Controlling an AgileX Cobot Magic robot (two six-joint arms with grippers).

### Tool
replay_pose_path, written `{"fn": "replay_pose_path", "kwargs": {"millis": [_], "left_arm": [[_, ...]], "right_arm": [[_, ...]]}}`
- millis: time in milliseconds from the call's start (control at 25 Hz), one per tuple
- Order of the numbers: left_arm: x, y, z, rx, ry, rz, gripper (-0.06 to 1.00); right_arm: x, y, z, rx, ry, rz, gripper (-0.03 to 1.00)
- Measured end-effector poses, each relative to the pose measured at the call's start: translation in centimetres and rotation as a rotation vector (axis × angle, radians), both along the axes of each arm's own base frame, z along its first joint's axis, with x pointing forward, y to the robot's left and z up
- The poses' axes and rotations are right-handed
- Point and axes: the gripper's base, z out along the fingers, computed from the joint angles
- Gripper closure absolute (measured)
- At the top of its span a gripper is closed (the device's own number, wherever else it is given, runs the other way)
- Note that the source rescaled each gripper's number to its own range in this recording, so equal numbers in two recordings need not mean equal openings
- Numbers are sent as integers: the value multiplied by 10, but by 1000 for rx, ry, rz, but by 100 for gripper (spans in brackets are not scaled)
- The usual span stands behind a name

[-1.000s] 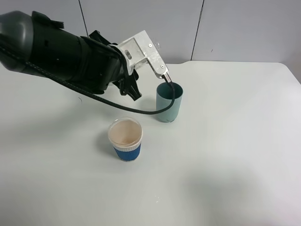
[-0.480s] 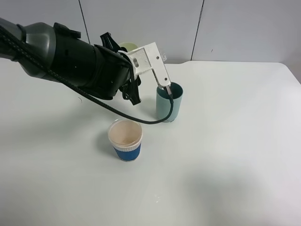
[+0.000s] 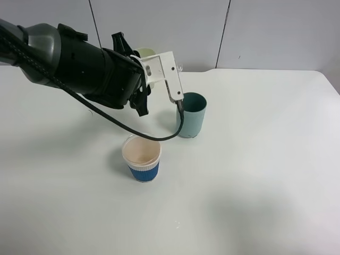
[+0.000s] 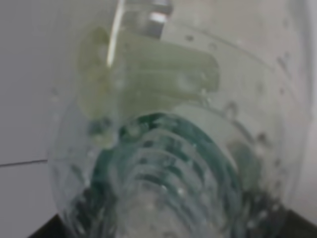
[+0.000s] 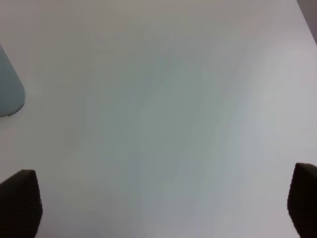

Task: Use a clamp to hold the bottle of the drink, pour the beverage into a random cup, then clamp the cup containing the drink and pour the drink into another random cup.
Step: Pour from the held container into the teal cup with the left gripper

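Observation:
The bottle [image 4: 168,148] fills the left wrist view, clear and ribbed, with droplets on its wall. My left gripper [image 3: 151,87] is shut on it. In the high view the black arm hides the bottle, up left of the teal cup [image 3: 191,114]. That cup stands upright at mid-table, and its green shows through the bottle [image 4: 163,134]. I cannot tell whether it holds liquid. The blue-banded white cup [image 3: 142,158] stands in front of it, to the left. My right gripper [image 5: 158,208] is open over bare table, with the teal cup's side [image 5: 7,94] at the frame edge.
A pale yellow-green tumbler [image 3: 144,53] peeks out behind the left arm at the back. A black cable [image 3: 159,137] loops down from the wrist, just above the blue-banded cup. The white table [image 3: 255,175] stretches bare to the right and front.
The left gripper has turned almost in place. Its white bracket tip has moved from over the teal cup's rim to beside it. The pale tumbler now shows behind the arm.

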Motion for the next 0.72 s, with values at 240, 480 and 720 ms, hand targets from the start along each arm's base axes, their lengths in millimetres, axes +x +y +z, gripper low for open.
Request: {"fn": "replay_pose_path", "kwargs": {"millis": [240,480,720], "left_arm": [[1,-1,2,41,-20,-36,91],[1,-4,4,93,-39,-75,91],[1,-4,3,142,-41,-97,91]], "right_arm": [[0,0,0,0,0,0,-3],[0,0,0,0,0,0,-3],[0,0,0,0,0,0,-3]]}}
